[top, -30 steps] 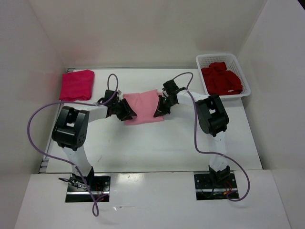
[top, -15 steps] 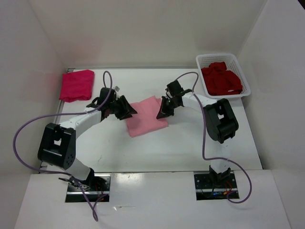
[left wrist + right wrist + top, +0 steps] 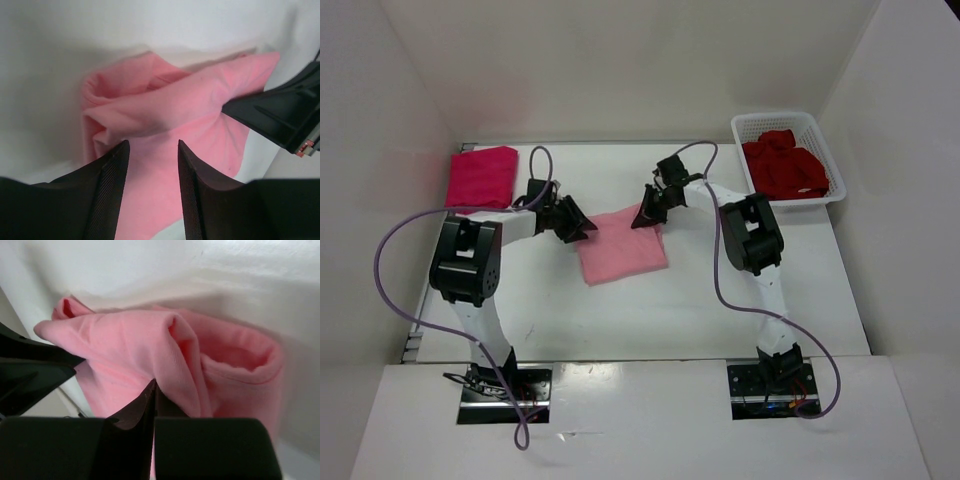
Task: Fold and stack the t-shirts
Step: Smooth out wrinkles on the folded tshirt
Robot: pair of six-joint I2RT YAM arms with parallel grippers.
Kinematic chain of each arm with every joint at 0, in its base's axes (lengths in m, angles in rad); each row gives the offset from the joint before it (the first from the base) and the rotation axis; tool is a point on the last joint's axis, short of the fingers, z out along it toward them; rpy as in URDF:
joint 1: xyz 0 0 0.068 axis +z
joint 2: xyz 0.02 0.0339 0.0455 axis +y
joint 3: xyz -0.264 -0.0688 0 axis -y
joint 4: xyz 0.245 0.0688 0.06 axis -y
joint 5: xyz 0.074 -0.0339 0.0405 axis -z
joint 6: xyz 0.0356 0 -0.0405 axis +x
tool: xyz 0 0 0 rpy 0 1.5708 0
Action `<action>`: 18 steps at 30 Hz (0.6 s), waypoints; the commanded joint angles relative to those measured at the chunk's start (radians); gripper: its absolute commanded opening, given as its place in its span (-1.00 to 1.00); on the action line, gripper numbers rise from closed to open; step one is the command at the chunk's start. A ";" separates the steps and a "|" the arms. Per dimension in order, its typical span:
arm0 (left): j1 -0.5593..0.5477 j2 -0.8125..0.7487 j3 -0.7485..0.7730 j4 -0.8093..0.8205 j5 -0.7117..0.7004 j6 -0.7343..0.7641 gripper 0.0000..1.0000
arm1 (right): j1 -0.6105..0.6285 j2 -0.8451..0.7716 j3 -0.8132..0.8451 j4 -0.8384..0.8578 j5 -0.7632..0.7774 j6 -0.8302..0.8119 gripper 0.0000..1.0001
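Right in the middle of the counter (image 3: 620, 320) lies the light pink shirt (image 3: 623, 250), a rough folded rectangle sitting a little askew, and both arms are reaching in over its far edge. Look at the left hand (image 3: 582, 230): it hangs at the far left corner of the pink cloth with its two fingers standing apart, and from its own camera you see pink fabric through the gap and a soft rolled bunch just beyond the tips, nothing pinched between them. Now the right hand (image 3: 642, 217), over at the far right corner: its fingers are pressed tight together, and a raised ridge of the pink cloth runs right up to the tips, so it has a fold of that shirt nipped. The two hands face each other across the shirt's far edge, close but not touching. Off at the far left of the counter the magenta shirt (image 3: 482, 178) sits folded flat. Far right, the crimson shirt (image 3: 783, 166) is heaped, unfolded, inside the white lattice basket (image 3: 788, 119).
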 commanded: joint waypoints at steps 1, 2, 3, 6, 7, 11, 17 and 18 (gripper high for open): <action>0.033 -0.022 -0.021 0.047 -0.026 0.035 0.03 | -0.009 0.016 0.054 -0.020 0.051 -0.014 -1.00; 0.047 -0.033 -0.036 0.048 -0.026 0.035 0.03 | -0.009 0.016 0.054 -0.020 0.051 -0.014 -1.00; 0.056 -0.045 -0.045 0.048 -0.001 0.023 0.07 | -0.009 0.016 0.054 -0.020 0.039 -0.014 -1.00; 0.056 -0.174 -0.055 0.048 0.011 0.013 0.24 | -0.009 -0.007 0.054 -0.020 0.028 -0.014 -1.00; 0.056 -0.206 -0.087 0.048 0.011 0.013 0.30 | -0.009 -0.021 0.054 -0.031 0.028 -0.014 -1.00; 0.056 -0.305 -0.134 -0.017 -0.052 0.056 0.50 | -0.009 -0.082 0.095 -0.049 -0.020 -0.014 -0.62; 0.042 -0.233 -0.205 -0.051 -0.038 0.099 1.00 | -0.009 -0.243 0.077 -0.082 -0.031 -0.043 0.14; 0.042 -0.223 -0.205 -0.051 -0.038 0.099 1.00 | -0.009 -0.269 0.057 -0.082 -0.020 -0.043 0.20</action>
